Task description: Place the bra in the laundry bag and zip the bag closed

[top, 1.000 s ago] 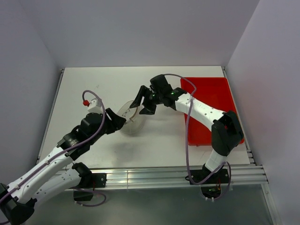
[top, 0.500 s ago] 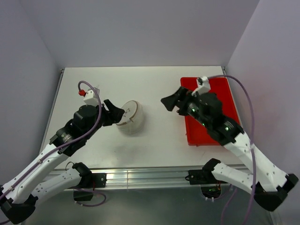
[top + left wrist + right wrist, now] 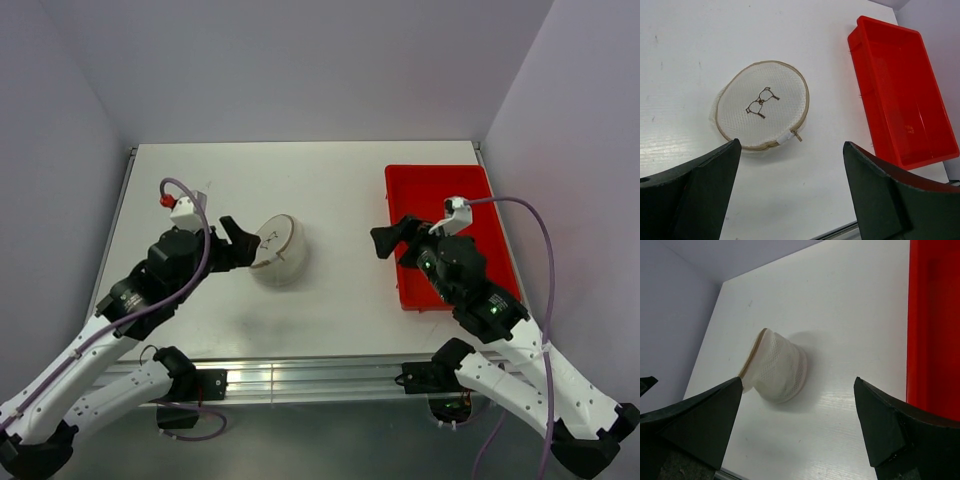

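- Two sets of fingers, both spread wide and holding nothing: left fingers, right fingers.
- One bag, on the bench left of centre. It is propped on edge, with the printed disc face tilted toward the left arm and the domed mesh back toward the right arm.
- One bra: not in view anywhere. Judged to be inside the bag, though the mesh does not show it.
- One zip pull, at the lower right of the disc rim in the left wrist view. The rim seam looks closed where visible; the far side is hidden.
- Governing relation: the bag lies straight ahead of the left fingers, just beyond their tips. The right fingers are well apart from it, across bare bench.
- Nearer arm: left.
- Axis: the bag is round and has no long axis; its disc face slants up toward the left.
- One red tray, at the right edge of the bench, with the right fingers over its left edge, about midway along.
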Robot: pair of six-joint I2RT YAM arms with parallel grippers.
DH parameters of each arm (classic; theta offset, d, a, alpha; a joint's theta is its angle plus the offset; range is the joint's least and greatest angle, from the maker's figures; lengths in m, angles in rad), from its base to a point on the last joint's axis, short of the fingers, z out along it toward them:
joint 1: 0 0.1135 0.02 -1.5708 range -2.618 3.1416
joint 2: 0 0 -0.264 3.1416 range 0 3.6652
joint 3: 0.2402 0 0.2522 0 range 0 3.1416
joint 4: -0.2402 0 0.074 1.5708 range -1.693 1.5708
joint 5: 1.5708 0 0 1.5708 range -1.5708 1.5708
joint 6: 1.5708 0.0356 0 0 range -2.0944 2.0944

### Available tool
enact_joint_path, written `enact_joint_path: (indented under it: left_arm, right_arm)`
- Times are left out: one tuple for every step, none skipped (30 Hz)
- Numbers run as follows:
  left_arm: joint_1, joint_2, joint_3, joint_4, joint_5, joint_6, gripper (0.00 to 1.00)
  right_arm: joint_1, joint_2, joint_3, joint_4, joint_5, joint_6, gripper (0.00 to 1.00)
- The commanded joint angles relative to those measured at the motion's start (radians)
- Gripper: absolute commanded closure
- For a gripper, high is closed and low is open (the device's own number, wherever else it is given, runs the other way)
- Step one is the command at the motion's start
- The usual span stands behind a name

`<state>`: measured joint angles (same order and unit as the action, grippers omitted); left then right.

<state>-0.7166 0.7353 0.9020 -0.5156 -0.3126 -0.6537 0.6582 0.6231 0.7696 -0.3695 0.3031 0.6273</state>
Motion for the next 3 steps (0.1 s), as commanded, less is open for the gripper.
enact_joint_path:
  left_arm:
    - [0.005,-0.002,0.025,0.008,-0.013,0.032,0.1]
    - [0.005,-0.002,0.026,0.009,-0.014,0.037,0.06]
    - [0.005,-0.004,0.025,0.005,-0.016,0.037,0.05]
  right_arm:
    - [0.001,0.001,0.007,0.058,0.031,-0.04,0.0]
    - [0.001,0.003,0.007,0.058,0.033,-0.041,0.0]
    - [0.001,0.009,0.007,0.061,0.03,-0.046,0.0]
